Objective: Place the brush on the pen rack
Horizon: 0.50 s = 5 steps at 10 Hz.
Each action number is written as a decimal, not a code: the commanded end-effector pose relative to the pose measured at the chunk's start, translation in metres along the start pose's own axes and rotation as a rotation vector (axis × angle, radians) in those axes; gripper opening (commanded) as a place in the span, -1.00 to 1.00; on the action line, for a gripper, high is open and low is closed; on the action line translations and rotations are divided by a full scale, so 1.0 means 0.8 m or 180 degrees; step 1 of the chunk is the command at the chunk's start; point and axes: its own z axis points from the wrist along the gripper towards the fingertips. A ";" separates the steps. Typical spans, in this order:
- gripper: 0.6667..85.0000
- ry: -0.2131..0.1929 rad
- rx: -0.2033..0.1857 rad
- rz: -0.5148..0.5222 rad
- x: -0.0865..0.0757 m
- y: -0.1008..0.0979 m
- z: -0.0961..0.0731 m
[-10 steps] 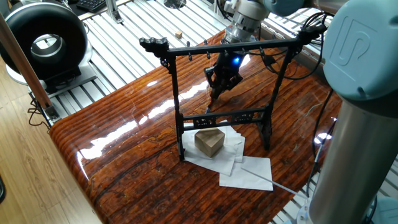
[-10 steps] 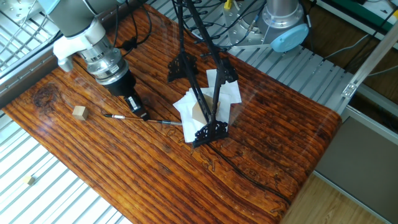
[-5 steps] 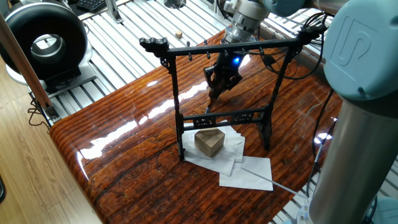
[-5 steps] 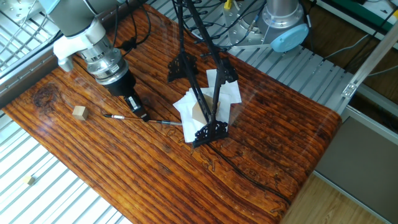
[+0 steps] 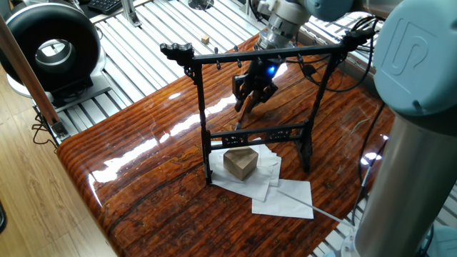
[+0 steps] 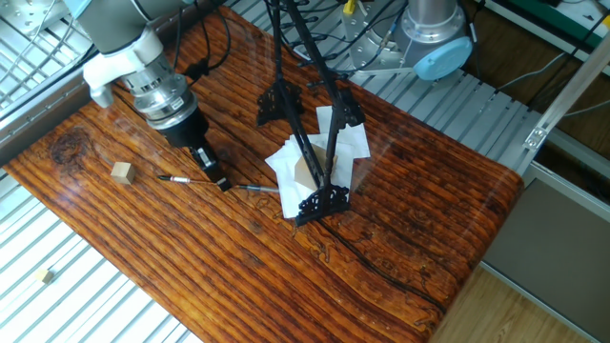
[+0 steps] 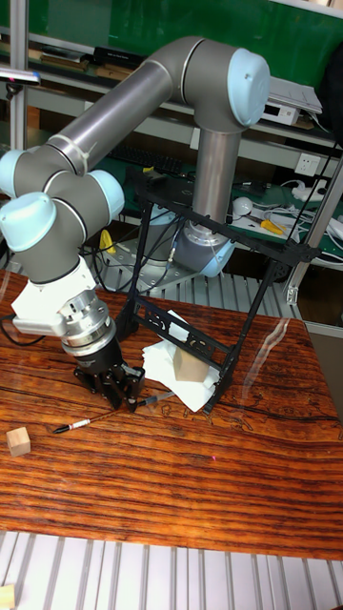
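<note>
Showing a glossy reddish-brown striped wooden tabletop point(image 6: 400, 219) mounted over a slatted aluminium bench point(image 6: 105, 295), with a green wall behind in the tall fixed view. A tall black pen rack with two uprights and a pegged top crossbar point(image 5: 251, 107) stands on sheets of white paper point(image 5: 282, 196), straddling a tan cardboard-coloured block point(image 5: 240, 163). A small pale wooden cube point(image 6: 121, 171) lies near one table edge; a round black fan housing point(image 5: 50, 46) sits beyond the table in one fixed view.

The black two-finger gripper point(image 6: 213, 178) points down at the tabletop, beside the rack. Its fingertips are open over the middle of the thin brown writing brush point(image 6: 214, 183), which lies nearly flat along the wood, one end toward the cube, the other toward the paper. In the tall fixed view, the brush point(image 7: 107, 413) extends from both sides of the gripper point(image 7: 127, 400). The jaws appear partly open, not pinching the shaft.
</note>
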 end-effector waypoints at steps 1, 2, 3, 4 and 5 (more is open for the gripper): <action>-0.07 -0.0129 -0.0020 -0.0051 -0.012 -0.001 -0.001; -0.04 -0.0169 0.0026 -0.0064 -0.017 -0.005 0.000; -0.03 -0.0170 -0.0011 -0.0053 -0.017 -0.002 0.000; -0.02 -0.0180 -0.0026 -0.0043 -0.018 0.000 0.000; -0.02 -0.0200 -0.0029 -0.0048 -0.019 0.000 0.001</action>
